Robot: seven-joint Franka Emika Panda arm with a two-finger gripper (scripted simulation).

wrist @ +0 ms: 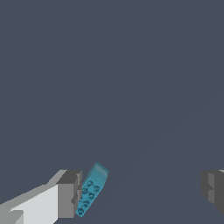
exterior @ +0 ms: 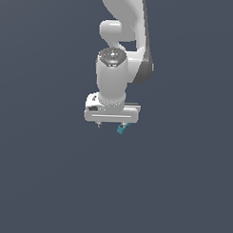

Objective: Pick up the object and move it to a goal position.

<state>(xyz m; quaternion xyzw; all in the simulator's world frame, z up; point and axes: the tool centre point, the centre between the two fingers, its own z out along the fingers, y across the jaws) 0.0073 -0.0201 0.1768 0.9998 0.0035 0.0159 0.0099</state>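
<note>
The object [wrist: 92,189] is a small teal-blue oblong block with dark studs on one face. In the wrist view it sits tilted right beside the inner face of one grey finger [wrist: 69,194], while the other finger [wrist: 213,189] stands far off it. My gripper [wrist: 142,192] is open and wide, and the space between the block and the far finger holds nothing. In the exterior view the object [exterior: 122,129] pokes out just below the white hand, toward that view's right, and the gripper [exterior: 112,123] points straight down. I cannot tell whether the block touches the finger.
A plain dark grey surface [exterior: 49,182] fills both views. The white arm [exterior: 123,38] rises above the hand in the exterior view.
</note>
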